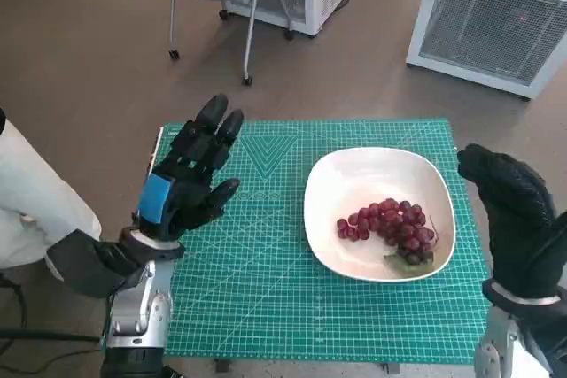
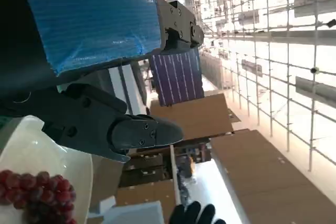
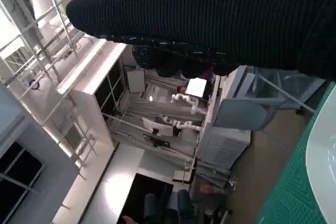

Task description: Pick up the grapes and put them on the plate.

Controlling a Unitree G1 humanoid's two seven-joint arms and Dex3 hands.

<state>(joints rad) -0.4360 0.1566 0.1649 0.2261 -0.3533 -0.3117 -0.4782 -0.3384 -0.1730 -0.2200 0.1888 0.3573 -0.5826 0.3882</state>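
Head view — grapes on plate; both hands' fingers apart, well clear.

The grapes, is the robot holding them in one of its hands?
No, the grapes lie on the white plate, with both hands apart from them.

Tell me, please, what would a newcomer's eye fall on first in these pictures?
Most likely the red grapes lying on the white plate, right of centre on the green mat. Next, the left hand with blue tape, open over the mat's left side, and the gloved right hand at its right edge.
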